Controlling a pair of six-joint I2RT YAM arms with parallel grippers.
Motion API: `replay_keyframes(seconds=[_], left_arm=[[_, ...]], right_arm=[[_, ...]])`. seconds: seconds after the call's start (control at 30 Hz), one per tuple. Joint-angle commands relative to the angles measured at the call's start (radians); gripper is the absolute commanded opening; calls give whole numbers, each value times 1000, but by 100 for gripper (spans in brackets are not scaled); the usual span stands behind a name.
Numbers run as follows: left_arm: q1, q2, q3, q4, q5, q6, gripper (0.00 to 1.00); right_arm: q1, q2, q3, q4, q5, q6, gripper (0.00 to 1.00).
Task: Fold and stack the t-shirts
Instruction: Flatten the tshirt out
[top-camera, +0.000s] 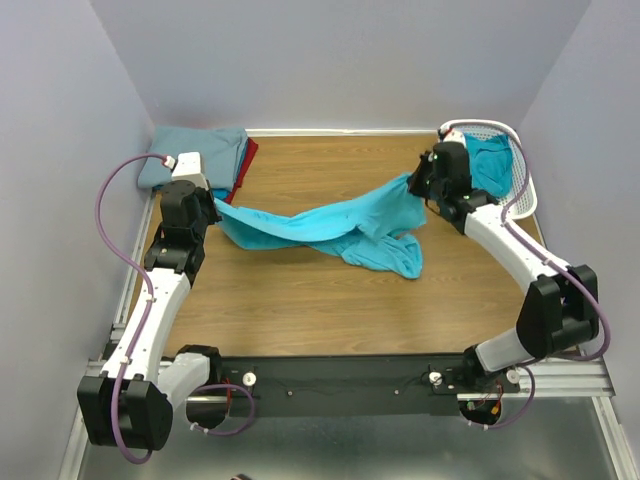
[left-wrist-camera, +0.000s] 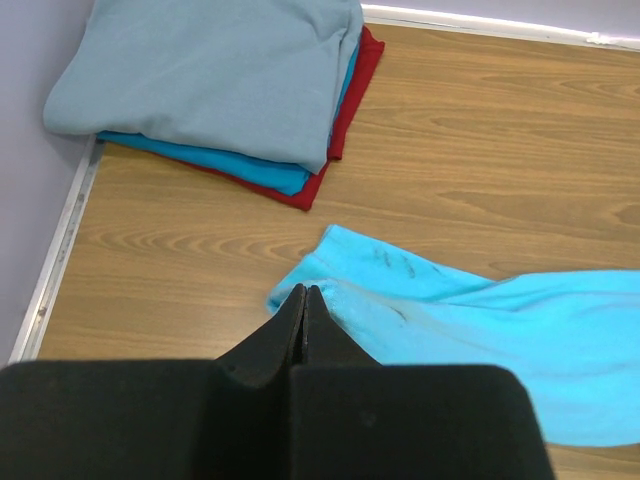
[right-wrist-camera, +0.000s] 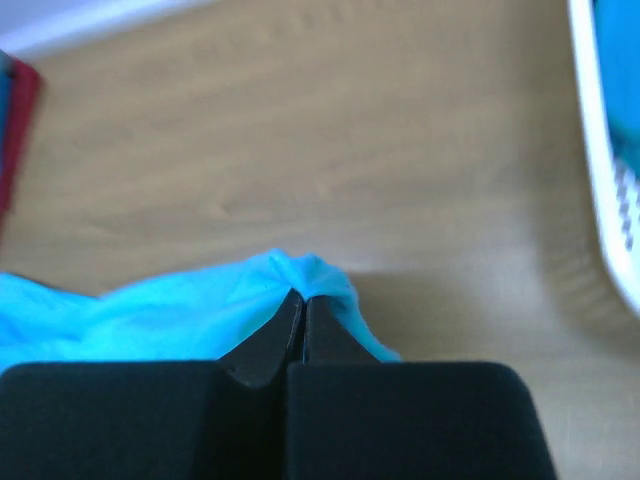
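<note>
A bright turquoise t-shirt (top-camera: 330, 228) hangs stretched between my two grippers above the wooden table, its middle sagging onto the wood. My left gripper (top-camera: 215, 206) is shut on its left end, seen in the left wrist view (left-wrist-camera: 304, 290) with the cloth (left-wrist-camera: 480, 330) trailing right. My right gripper (top-camera: 418, 182) is shut on its right end, seen in the right wrist view (right-wrist-camera: 302, 297) with the cloth (right-wrist-camera: 150, 310) bunched at the tips. A folded stack sits at the back left: grey-blue tee (top-camera: 190, 155) on top, a blue one (left-wrist-camera: 240, 165) and a red one (left-wrist-camera: 350, 100) under it.
A white lattice basket (top-camera: 525, 190) stands at the back right with a deeper teal tee (top-camera: 490, 160) in it; its rim shows in the right wrist view (right-wrist-camera: 600, 170). Lilac walls close the table on the left, back and right.
</note>
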Motion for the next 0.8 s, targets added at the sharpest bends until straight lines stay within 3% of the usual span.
replay_keyframes(seconds=[0.0,0.2,0.5,0.63,0.77], left_arm=[[18,-19,15,-7,-77,3,0],[43,-68,7,17,-80,-2,0],[57,-138,-5,31,-137,-9,0],[60,-108,-1,16,-141,-6,0],[71,-73,7,-1,-129,-5,0]], right_arm=[[-17,-40,154,-22,11,-76,0],[-20,-104,291,-53,11,-104,0],[-20,-354,145,-111,2,-52,0],[-20,-375,14,-161,17,1,0],[-29,-281,-126,-161,123,33,1]])
